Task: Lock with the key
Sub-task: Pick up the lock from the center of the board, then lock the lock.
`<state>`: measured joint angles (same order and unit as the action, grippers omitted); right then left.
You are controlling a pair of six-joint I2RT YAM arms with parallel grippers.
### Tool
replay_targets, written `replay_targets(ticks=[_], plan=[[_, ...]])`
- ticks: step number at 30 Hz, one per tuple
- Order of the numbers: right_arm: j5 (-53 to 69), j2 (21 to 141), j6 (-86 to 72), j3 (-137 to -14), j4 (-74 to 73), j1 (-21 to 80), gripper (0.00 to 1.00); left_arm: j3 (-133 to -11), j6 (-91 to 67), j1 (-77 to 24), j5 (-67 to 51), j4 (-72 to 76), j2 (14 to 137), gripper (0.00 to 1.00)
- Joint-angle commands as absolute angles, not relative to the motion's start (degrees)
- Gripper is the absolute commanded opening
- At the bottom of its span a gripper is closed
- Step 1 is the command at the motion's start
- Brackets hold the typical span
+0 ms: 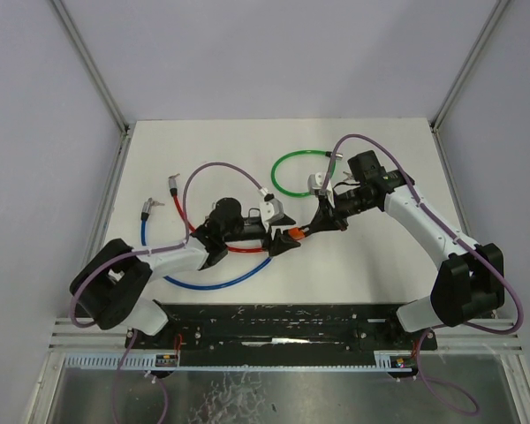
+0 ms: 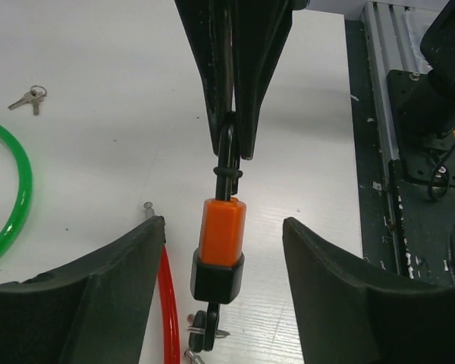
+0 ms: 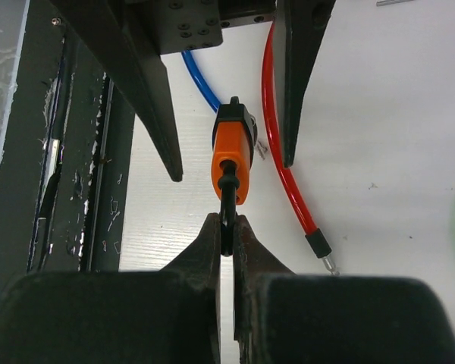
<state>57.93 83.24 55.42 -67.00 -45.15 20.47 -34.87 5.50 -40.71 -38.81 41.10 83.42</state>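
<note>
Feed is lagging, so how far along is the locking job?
Done: right hand pinches the black stem on the orange lock, shut tight. In hand: the open left hand straddles the lock body. Left: the red cable has its tip lying loose, so locking looks undone.

The orange lock (image 2: pixel 221 235) hangs between the left gripper's (image 2: pixel 222 224) parted jaws, its stem pinched by the right gripper (image 2: pixel 233 148).

You saw an orange lock (image 2: pixel 221 231) capped in black, a red cable (image 2: pixel 167 303), a blue cable (image 3: pixel 201 80), a green cable (image 2: pixel 23 186) and silver keys (image 2: pixel 28 98) on a plain white table (image 2: pixel 98 61).
</note>
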Motion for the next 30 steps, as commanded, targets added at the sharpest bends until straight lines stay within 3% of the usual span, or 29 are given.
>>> replay_targets(ticks=[1,5,13,20,23,27,30], plan=[[60.8,81.9,56.4,-70.1,-46.3,21.3,0.00,-38.3,4.3,-40.1,-41.8,41.7,86.1,0.58],[61.0,81.9,56.5,-70.3,-46.7,21.4,0.00,-39.4,4.0,-39.6,-42.8,40.6,87.6,0.52],[61.1,81.8,56.5,-70.3,-46.6,21.3,0.00,-38.6,2.9,-38.5,-45.8,42.2,88.6,0.50],[61.2,81.9,56.3,-70.4,-46.6,21.3,0.00,-40.2,3.3,-38.5,-47.6,39.9,89.9,0.40],[61.2,82.1,56.3,-70.3,-46.6,21.4,0.00,-40.6,3.3,-38.5,-48.2,39.6,89.9,0.30],[61.3,82.3,56.3,-70.2,-46.5,21.4,0.00,-41.7,3.7,-38.5,-48.8,37.8,89.9,0.02],[61.6,82.4,56.3,-70.0,-46.2,21.4,0.00,-41.5,3.7,-38.5,-48.1,38.0,89.2,0.00]])
